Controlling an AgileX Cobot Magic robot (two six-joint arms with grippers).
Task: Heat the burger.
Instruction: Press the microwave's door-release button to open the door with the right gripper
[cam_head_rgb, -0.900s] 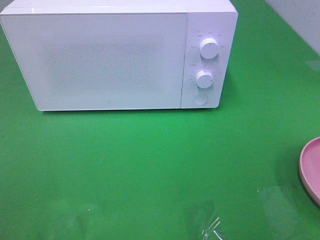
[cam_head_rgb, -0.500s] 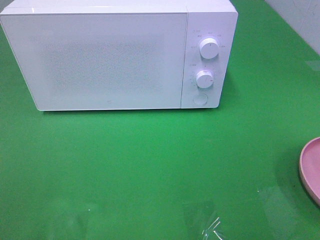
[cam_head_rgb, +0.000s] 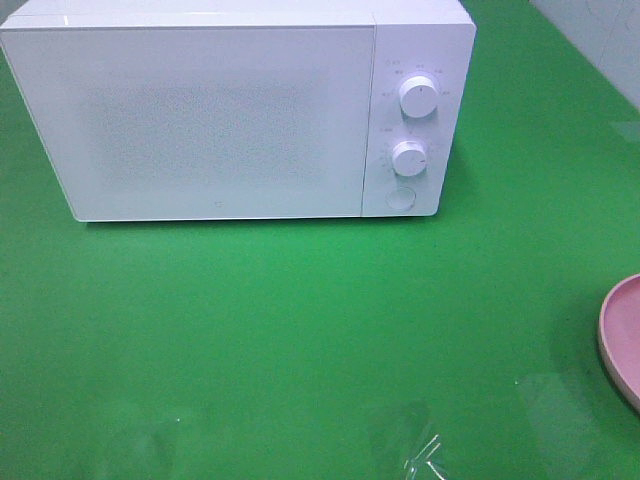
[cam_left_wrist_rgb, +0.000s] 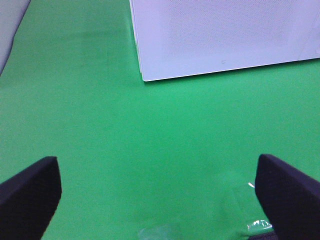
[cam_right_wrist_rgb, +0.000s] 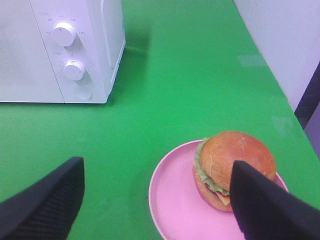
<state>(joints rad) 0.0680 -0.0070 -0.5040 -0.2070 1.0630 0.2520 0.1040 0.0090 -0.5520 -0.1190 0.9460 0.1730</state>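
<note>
Hovering over a pink plate (cam_right_wrist_rgb: 175, 205), the right gripper (cam_right_wrist_rgb: 157, 162) has its jaws spread wide and holds nothing. On that plate sits the burger (cam_right_wrist_rgb: 232, 167), upright, with a golden bun and a lettuce frill. One jaw passes in front of the burger's edge in the wrist view; whether it touches cannot be told. The plate lies at the right edge of the green surface (cam_head_rgb: 300, 330), well apart from the white microwave (cam_head_rgb: 220, 110) at the back. The microwave's door (cam_head_rgb: 190, 120) is shut. The left gripper (cam_left_wrist_rgb: 156, 165) hangs over bare surface near the microwave's front corner, its jaws spread and empty too.

The task looks barely begun, and the step in hand is probably taking hold of the burger. Doing it well means centring the jaws on either side of the bun and closing gently around the middle, so the layers do not slide or squash. The door needs opening before the burger arrives, perhaps by the round button (cam_head_rgb: 401, 199) beneath the two knobs. Lifting straight up should keep the plate from dragging.
</note>
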